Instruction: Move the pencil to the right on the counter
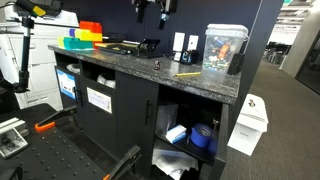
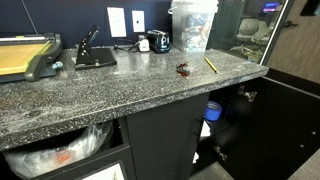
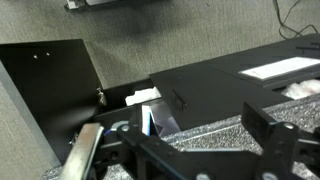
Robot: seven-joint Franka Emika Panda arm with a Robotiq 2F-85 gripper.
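Grey speckled counter (image 1: 130, 62) runs over black cabinets. The pencil (image 1: 186, 73) lies flat near the front edge, close to the end corner, just beside a clear tub (image 1: 222, 48). The gripper (image 1: 152, 10) hangs high over the front edge, well apart from the pencil. In the wrist view its fingers (image 3: 265, 130) are spread wide and hold nothing. I think the job is not yet begun. Next it must come down over the pencil and pinch it.

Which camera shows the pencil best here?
An exterior view shows the pencil clearest, a yellow stick near the counter edge. In an exterior view the pencil is smaller, fainter; the wrist view does not show it.
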